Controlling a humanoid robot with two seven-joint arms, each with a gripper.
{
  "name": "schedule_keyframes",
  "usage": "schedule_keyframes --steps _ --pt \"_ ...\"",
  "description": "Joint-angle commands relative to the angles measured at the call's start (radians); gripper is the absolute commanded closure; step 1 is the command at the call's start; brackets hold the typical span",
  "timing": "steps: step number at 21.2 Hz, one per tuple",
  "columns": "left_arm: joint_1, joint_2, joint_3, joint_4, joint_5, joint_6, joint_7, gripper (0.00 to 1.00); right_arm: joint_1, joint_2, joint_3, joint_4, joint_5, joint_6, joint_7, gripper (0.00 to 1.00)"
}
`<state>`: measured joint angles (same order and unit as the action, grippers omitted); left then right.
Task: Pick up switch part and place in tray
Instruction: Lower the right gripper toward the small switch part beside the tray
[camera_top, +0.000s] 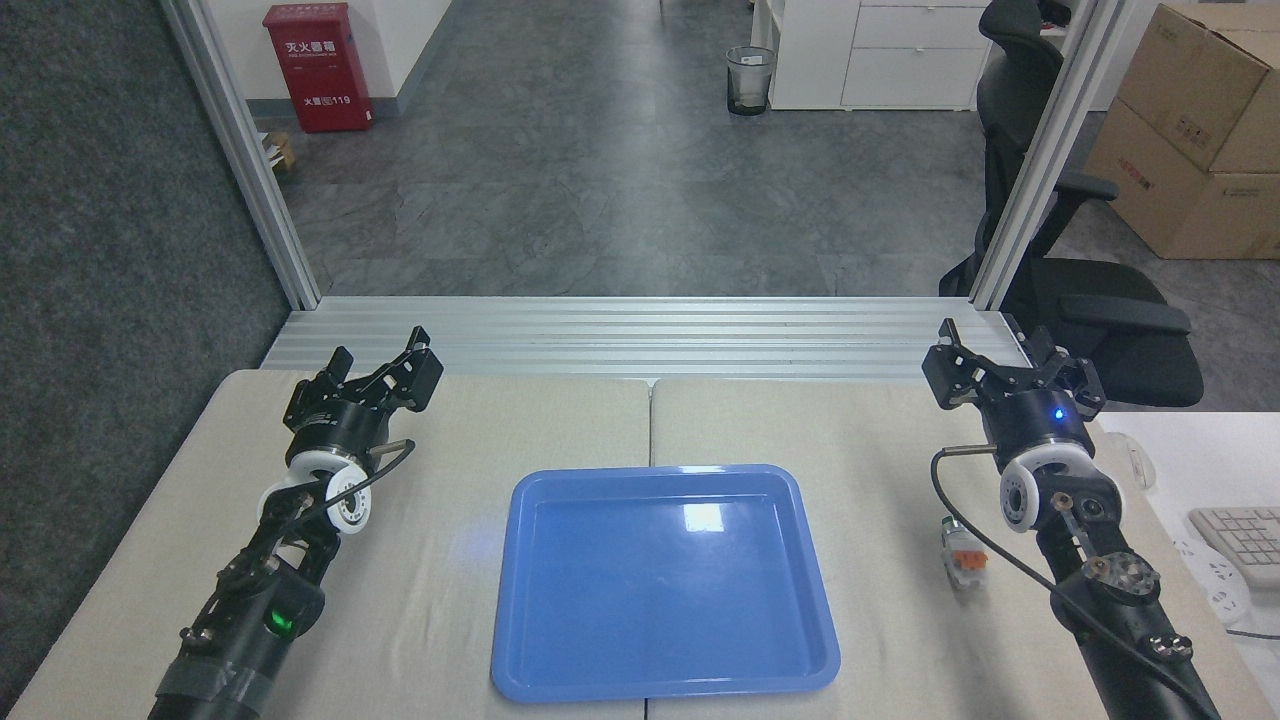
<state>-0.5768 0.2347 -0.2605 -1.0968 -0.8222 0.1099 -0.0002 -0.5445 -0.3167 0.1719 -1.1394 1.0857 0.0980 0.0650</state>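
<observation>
1. Nearest: beige cloth-covered table (420, 620), a seam running down its middle, both arms entering from the bottom corners.
2. On the table centre: blue tray (520, 600), glossy, shallow, raised rim, rounded corners; nothing inside, only a light glare on its floor.
3. Right of the tray, apart from it: switch part (962, 555), small white-grey block with an orange middle, lying on the cloth just beside the right arm's cable, outside the tray.
4. Further up on the left: left gripper (385, 368), above the table's far left part, fingers spread wide, nothing held.
5. Further up on the right: right gripper (1000, 360), near the table's far right edge, fingers parted wide, nothing between them, well behind the switch part.
6. At the right edge: white side surface with a keyboard (1240, 535), partly cut off.
7. Behind the table: ribbed aluminium sill (640, 335) and two slanted aluminium posts.
8. Beyond: grey floor (600, 180), black office chair (1080, 300) on the right, cardboard boxes (1190, 130) far right.
9. Farthest: red cabinet (318, 65) at left, mesh waste bin (750, 80), white drawer unit (900, 50).
</observation>
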Motion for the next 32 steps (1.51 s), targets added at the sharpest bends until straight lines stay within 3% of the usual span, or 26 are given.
schedule_keyframes --steps 1,20,32 --pt "0.002 0.002 -0.002 0.0 -0.014 0.002 -0.001 0.0 -0.04 0.024 0.024 0.003 -0.012 0.006 0.007 0.02" --pt "0.0 0.0 0.001 0.0 0.0 0.001 0.0 0.0 -0.034 0.004 0.024 0.001 -0.009 -0.057 -0.007 0.02" --pt "0.0 0.0 0.001 0.0 0.0 0.001 0.0 0.0 0.028 -0.001 0.024 -0.01 -0.009 -0.05 -0.007 0.02"
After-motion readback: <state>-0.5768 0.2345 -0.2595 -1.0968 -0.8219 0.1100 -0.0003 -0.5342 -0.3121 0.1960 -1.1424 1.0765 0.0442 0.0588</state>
